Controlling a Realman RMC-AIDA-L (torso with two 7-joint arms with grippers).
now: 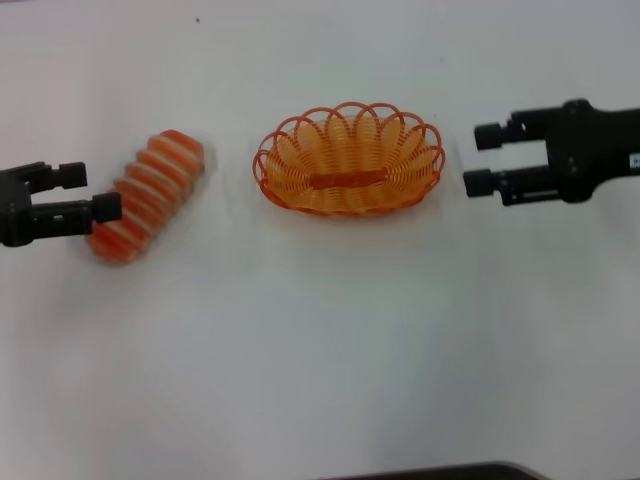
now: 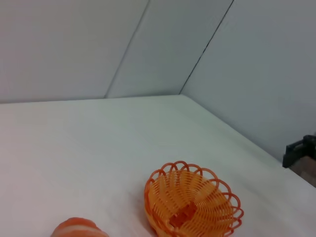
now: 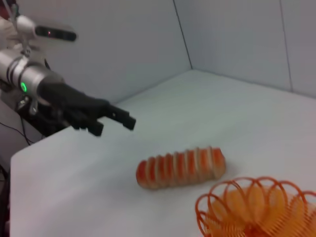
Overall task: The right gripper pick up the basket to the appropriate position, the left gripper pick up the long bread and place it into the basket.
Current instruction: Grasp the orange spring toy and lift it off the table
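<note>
The orange wire basket (image 1: 348,160) stands on the white table at the middle, and shows in the left wrist view (image 2: 192,205) and the right wrist view (image 3: 261,210). The long bread (image 1: 147,195), orange-brown with pale stripes, lies slanted to the basket's left; it also shows in the right wrist view (image 3: 181,167). My left gripper (image 1: 90,192) is open at the bread's left side, its fingers close to the loaf's lower end; it shows in the right wrist view (image 3: 112,121). My right gripper (image 1: 480,158) is open, to the right of the basket, apart from its rim.
The white table (image 1: 320,350) runs wide in front of the objects. Grey walls (image 2: 148,44) stand behind it. A dark edge (image 1: 440,472) shows at the table's near side.
</note>
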